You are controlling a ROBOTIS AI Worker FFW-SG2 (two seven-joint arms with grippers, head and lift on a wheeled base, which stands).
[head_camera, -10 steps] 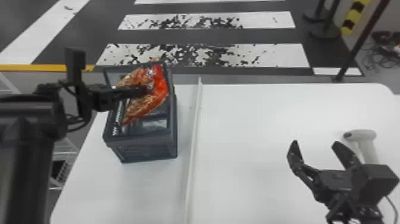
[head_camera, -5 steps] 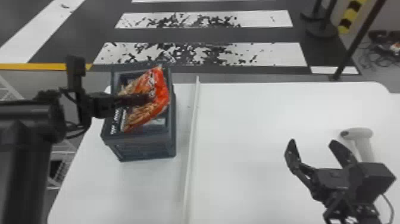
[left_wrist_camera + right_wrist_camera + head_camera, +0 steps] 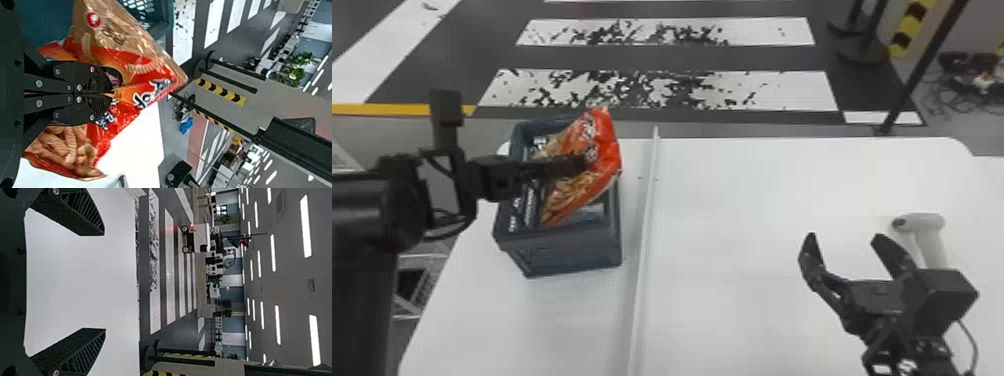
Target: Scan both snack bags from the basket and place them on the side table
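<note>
Head view: snack bag [image 3: 604, 145] pinched in left hand [image 3: 582, 164].

The head view looks forward and down from above the worktop [image 3: 757, 200]. The wrist views, turned sideways, look outward from close behind the left claw [image 3: 582, 165] and right claw [image 3: 844, 239]. All three share worktop and striped floor [image 3: 682, 58].

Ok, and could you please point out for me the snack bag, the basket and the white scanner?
Snack bag [image 3: 606, 145]: head view, on its red upper part.
Basket [image 3: 572, 248]: head view, on its near wall.
White scanner [image 3: 933, 250]: head view, on its handle.
</note>
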